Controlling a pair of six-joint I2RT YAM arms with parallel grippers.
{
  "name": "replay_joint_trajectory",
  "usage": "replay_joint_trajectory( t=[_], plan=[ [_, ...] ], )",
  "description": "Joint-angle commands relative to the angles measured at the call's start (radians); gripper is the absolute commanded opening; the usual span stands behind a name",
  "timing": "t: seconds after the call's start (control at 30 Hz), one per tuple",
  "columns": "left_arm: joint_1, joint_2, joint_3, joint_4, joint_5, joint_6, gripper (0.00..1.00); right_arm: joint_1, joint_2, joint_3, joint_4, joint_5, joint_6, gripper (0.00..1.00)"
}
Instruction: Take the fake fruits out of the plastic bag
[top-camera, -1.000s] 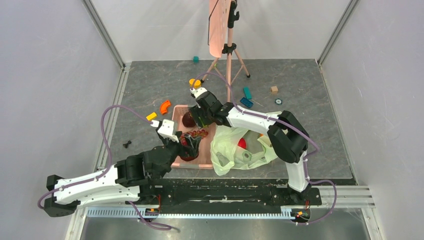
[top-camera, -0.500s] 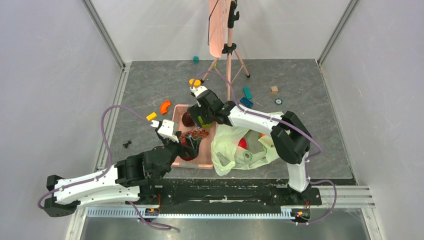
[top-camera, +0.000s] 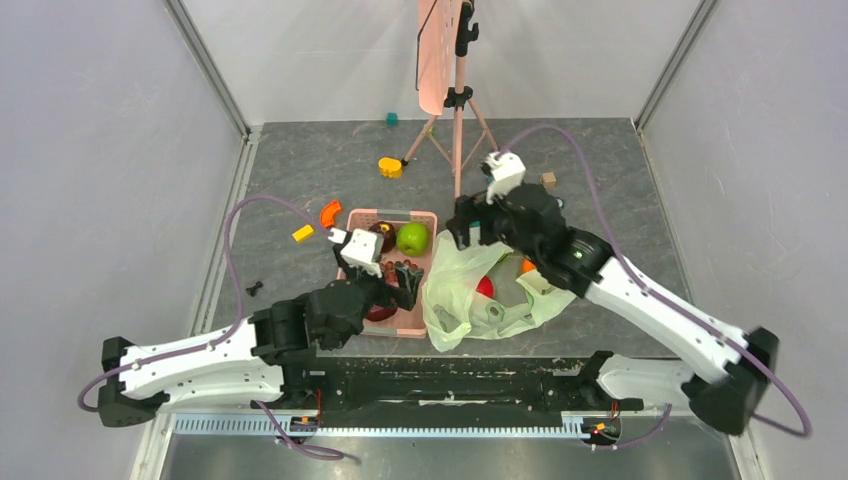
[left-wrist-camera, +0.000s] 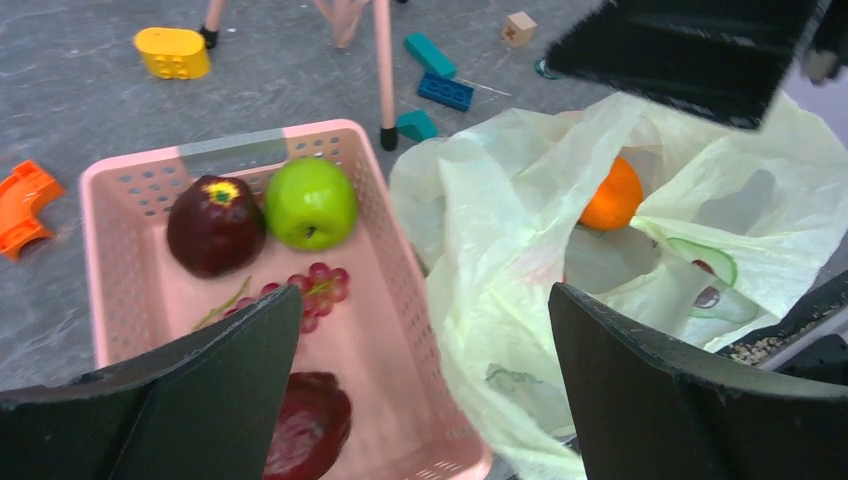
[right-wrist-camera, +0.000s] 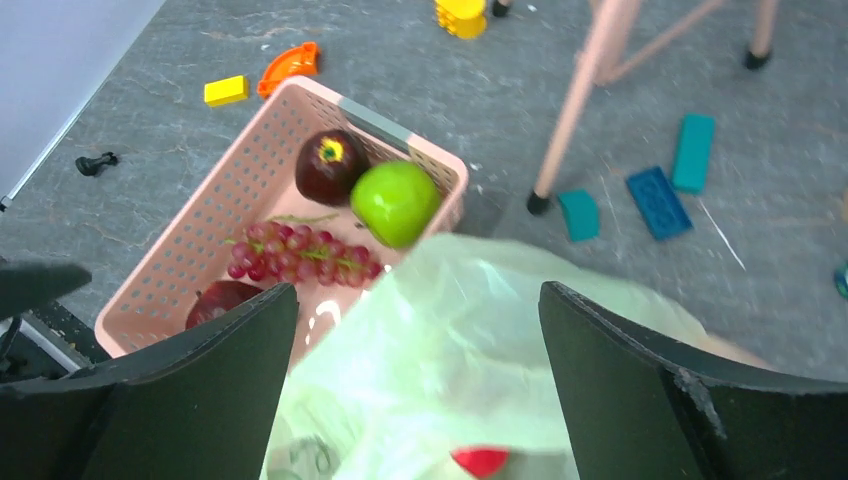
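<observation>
Plastic bag (top-camera: 455, 285), pale green and crumpled, is pictured lying on a dark grey marbled table (top-camera: 300, 170), pressed against the right wall of a pink basket (top-camera: 392, 213). Its long axis is laid roughly left to right across the table; which way its mouth faces cannot be told for certain. A red fruit (top-camera: 484, 287) and an orange (top-camera: 526, 266) are seen inside the bag. The green apple (top-camera: 412, 237) is seated in the basket's far right corner, touching a dark maroon fruit (top-camera: 382, 236).

The left gripper (left-wrist-camera: 425, 300) is held over the basket's near end and the bag's left edge, fingers spread wide with nothing between them. The right gripper (right-wrist-camera: 418, 292) is poised above the bag's far side, likewise parted and empty.

The table is enclosed by pale grey walls joined by metal rails. A pink tripod stand (top-camera: 458, 110) is planted at the far side. Toy blocks are scattered about: a yellow block (top-camera: 390, 167), an orange curved piece (top-camera: 329, 212), a wooden cube (top-camera: 548, 180).

Only the overhead view takes in both arms and the walls. The orange is shown most plainly from the left wrist, bright and uncovered in a gap in the thin film. The grape bunch (right-wrist-camera: 305, 252), half hidden from above, is laid bare across the basket floor in the right wrist view, where the red fruit is cut off at the lower edge
</observation>
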Motion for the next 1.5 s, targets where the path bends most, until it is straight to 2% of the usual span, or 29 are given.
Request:
replay_joint_trajectory(
  t=[0.0, 0.2, 0.47, 0.63, 0.87, 1.1, 1.37, 1.47],
  plan=[
    [0.037, 0.128, 0.082, 0.118, 0.131, 0.07, 1.0, -0.021, -0.173, -0.15, -0.068, -0.015, 0.061, 0.92],
    [0.162, 0.301, 0.117, 0.181, 0.398, 0.004, 1.0, -0.026, -0.329, -0.31, -0.148, -0.068, 0.112, 0.9],
    [0.174, 0.431, 0.159, 0.225, 0.519, 0.004, 1.0, -0.029, -0.303, -0.475, -0.077, -0.09, 0.152, 0.69],
    [0.174, 0.446, 0.135, 0.27, 0.589, -0.023, 0.98, -0.036, -0.252, -0.499, -0.034, -0.054, 0.157, 0.63],
    [0.168, 0.464, 0.116, 0.392, 0.767, -0.031, 0.9, -0.099, -0.213, -0.53, -0.007, 0.027, 0.215, 0.64],
    [0.165, 0.538, 0.071, 0.495, 0.821, -0.051, 0.88, -0.217, -0.256, -0.643, 0.164, -0.189, 0.223, 0.64],
    [0.165, 0.567, -0.016, 0.521, 0.736, -0.09, 0.96, -0.221, -0.231, -0.687, 0.318, -0.352, 0.216, 0.7],
    [0.167, 0.544, -0.036, 0.508, 0.702, -0.094, 1.0, -0.22, -0.219, -0.701, 0.364, -0.376, 0.223, 0.77]
  ],
)
